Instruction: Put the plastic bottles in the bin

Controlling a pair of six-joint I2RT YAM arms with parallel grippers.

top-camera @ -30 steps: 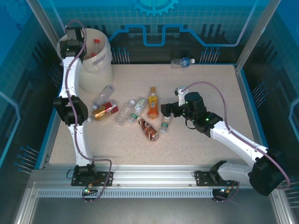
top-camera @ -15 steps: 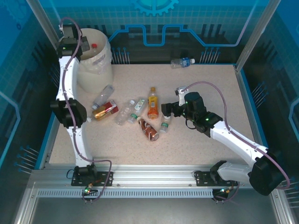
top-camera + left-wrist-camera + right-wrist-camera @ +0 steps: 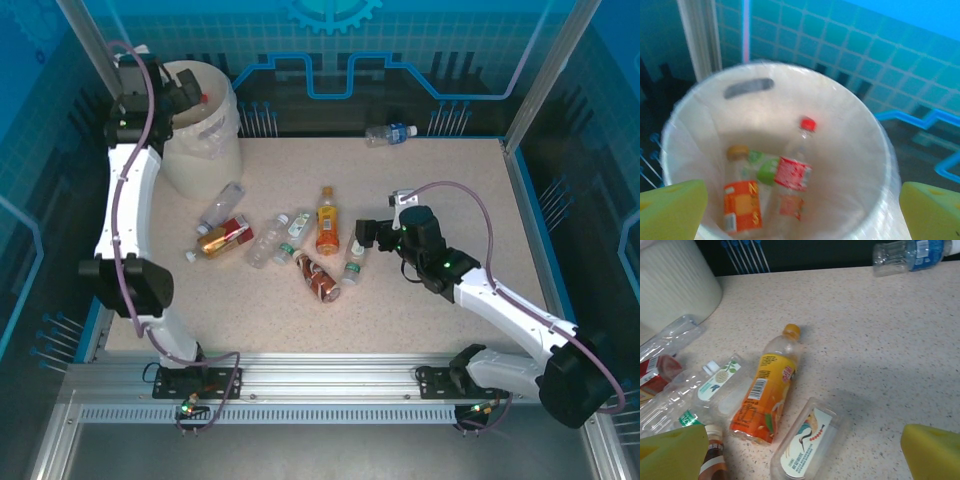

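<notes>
One tall cream-white bin (image 3: 205, 140) is your landmark, and every place below is given from it. The table (image 3: 470, 200) it stands on spreads out to its right.

The left gripper (image 3: 183, 92) hangs over the bin's mouth. Its jaws are spread wide and hold nothing. The right gripper (image 3: 364, 236) sits well to the right of the bin and nearer to you. It is also wide and empty, and it looks down on the loose bottles.

Inside the bin, an orange-labelled bottle (image 3: 742, 205) lies against a red-labelled bottle (image 3: 792, 175).

Most of the remaining bottles lie in a cluster to the bin's near right. The orange juice bottle (image 3: 767, 390) lies on its side with its cap pointing away from you. A flat bird-label bottle (image 3: 805, 442) lies just beside it, on the side away from the bin. The blue-labelled bottle (image 3: 390, 133) lies alone, well to the right of the bin.

Expect these bottles to be light, thin-walled and slick. They will likely dent under pressure and roll if nudged. The juice bottle may hold liquid and weigh more than the others. Close across the middle of the body, at the label, not on the cap or neck.
</notes>
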